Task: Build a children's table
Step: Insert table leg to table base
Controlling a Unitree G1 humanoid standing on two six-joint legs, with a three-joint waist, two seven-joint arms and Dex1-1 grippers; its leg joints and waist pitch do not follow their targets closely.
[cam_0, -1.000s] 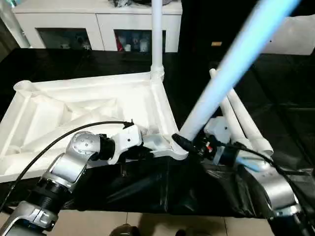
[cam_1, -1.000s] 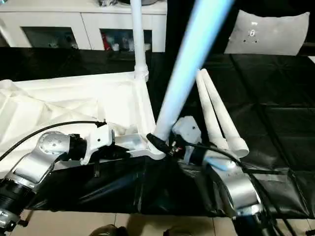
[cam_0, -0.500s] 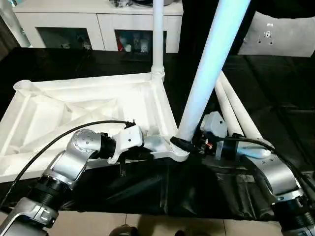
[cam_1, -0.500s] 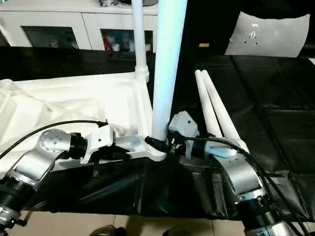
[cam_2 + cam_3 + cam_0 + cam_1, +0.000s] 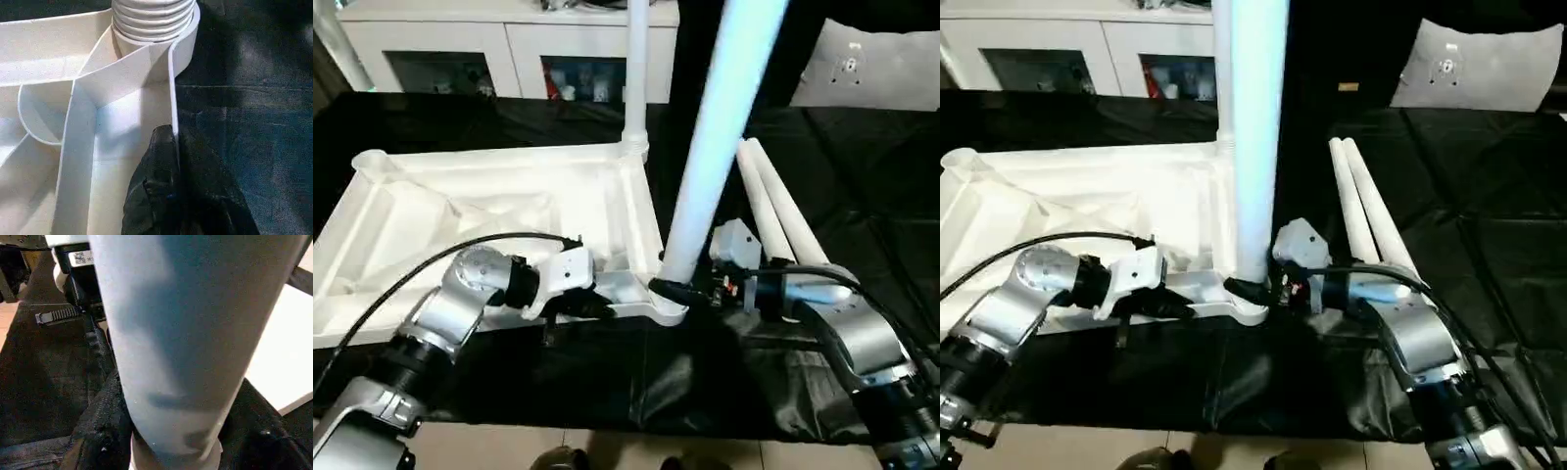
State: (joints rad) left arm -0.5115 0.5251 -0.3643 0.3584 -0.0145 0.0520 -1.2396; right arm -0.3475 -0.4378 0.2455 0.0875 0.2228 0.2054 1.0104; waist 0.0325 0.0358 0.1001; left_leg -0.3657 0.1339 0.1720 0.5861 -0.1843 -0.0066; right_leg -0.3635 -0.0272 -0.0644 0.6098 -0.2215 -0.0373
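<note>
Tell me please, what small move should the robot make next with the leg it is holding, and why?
Probably turn the held leg further into the near corner socket while the left gripper steadies the tabletop. The right gripper clasps the leg near its base, the leg stands nearly upright in the socket, and the left gripper pinches the tabletop's rim beside it. Two legs lie unused.

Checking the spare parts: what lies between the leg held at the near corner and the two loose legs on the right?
In the left eye view, the right pincer and its white wrist block lie between the held leg and the loose legs.
</note>
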